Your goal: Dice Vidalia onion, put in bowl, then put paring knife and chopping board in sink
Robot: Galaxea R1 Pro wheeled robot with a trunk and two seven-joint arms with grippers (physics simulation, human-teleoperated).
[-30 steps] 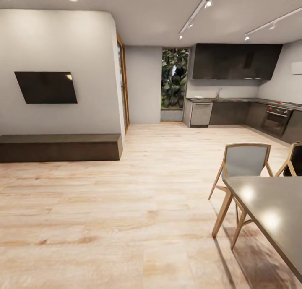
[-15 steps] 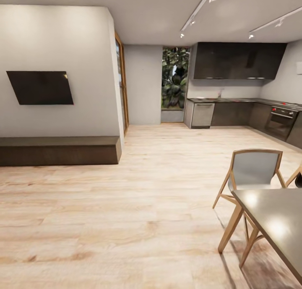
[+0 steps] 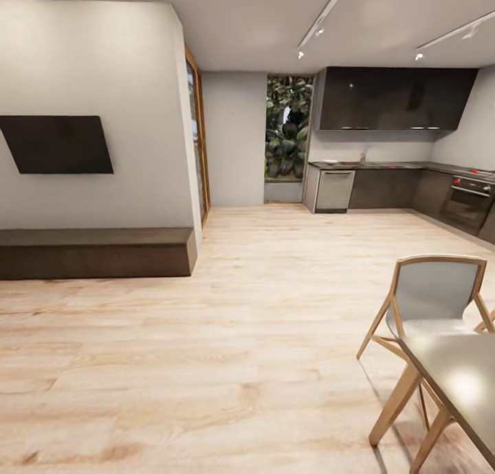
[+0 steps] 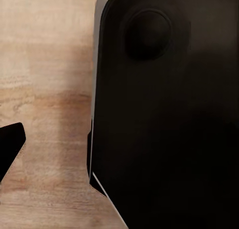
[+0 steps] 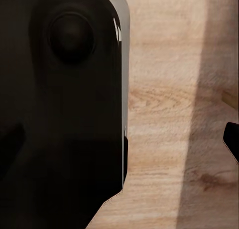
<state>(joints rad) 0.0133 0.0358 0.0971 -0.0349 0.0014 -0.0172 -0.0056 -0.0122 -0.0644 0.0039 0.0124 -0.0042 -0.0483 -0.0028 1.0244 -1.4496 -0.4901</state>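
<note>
Looking from the living room, the countertop [image 3: 385,164] lies far off, right of frame centre. An onion should be firm and slippery; grip its middle. Whether either pincer is open, I cannot tell.

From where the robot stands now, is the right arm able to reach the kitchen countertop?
Most likely no. The countertop lies at the far end of the room, across a long stretch of wooden floor, while the right wrist view looks down at floor beside the robot's own body.

No text, label, brand, number or sign is showing legibly anywhere: the dark wall panel [image 3: 55,144] at the left is lying blank, the far kitchen cabinets [image 3: 395,99] are bearing no markings, and the oven [image 3: 467,202] at the right is too small to read.
</note>
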